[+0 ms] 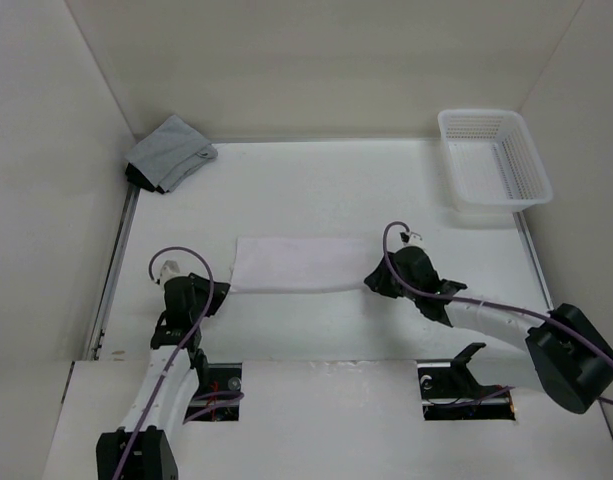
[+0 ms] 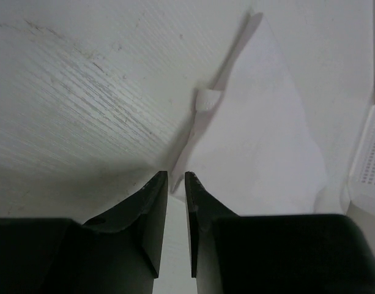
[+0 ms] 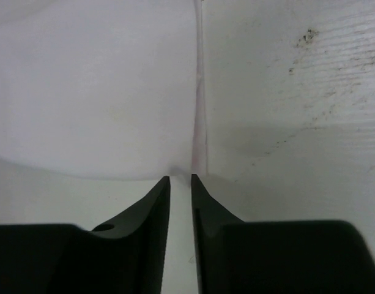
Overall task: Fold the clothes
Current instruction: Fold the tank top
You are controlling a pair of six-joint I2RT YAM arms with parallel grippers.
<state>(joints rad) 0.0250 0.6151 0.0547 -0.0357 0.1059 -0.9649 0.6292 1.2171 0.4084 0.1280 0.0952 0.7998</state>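
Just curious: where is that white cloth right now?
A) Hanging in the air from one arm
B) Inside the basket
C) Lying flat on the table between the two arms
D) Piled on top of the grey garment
C: the white cloth lies flat on the table between the two arms, well away from the basket and the grey garment in the far corners.

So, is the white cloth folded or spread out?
Folded, apparently: the cloth lies flat as a neat narrow strip, and the right wrist view shows a thick, layered edge. How many layers cannot be told.
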